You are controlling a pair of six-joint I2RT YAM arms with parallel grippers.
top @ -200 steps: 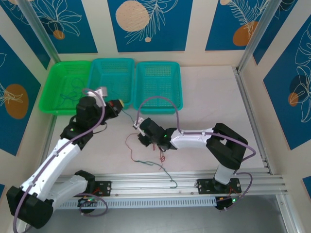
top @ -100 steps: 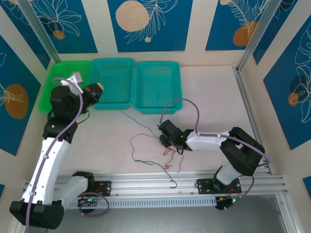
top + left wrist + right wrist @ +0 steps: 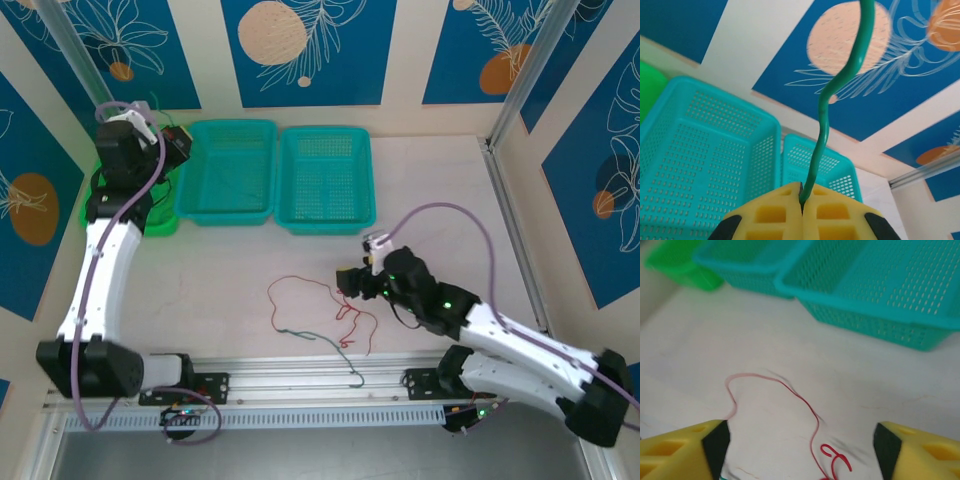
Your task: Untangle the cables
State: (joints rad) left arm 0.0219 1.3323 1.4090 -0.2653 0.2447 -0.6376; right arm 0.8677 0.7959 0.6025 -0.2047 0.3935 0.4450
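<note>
The green cable point(image 3: 822, 130) and red cable point(image 3: 817, 421) contrast with teal baskets point(image 3: 325, 131) and orange-spotted blue panels point(image 3: 340, 60).

The left gripper point(image 3: 178, 140) is raised over the left end of a row of three baskets standing side by side along the far side of the table point(image 3: 440, 200). The middle basket point(image 3: 705, 145) lies below and ahead of it, the right basket point(image 3: 815, 160) beyond that, and the left basket point(image 3: 647, 90) off to its left. The first wire point(image 3: 822, 135) stands up from between its fingers.

The right gripper point(image 3: 350, 282) sits low over the table, with the baskets well ahead of it. The second wire point(image 3: 816, 421) lies on the table between and ahead of its fingers. The third wire point(image 3: 305, 334) lies to its left, toward the table's near edge, close by the second.
</note>
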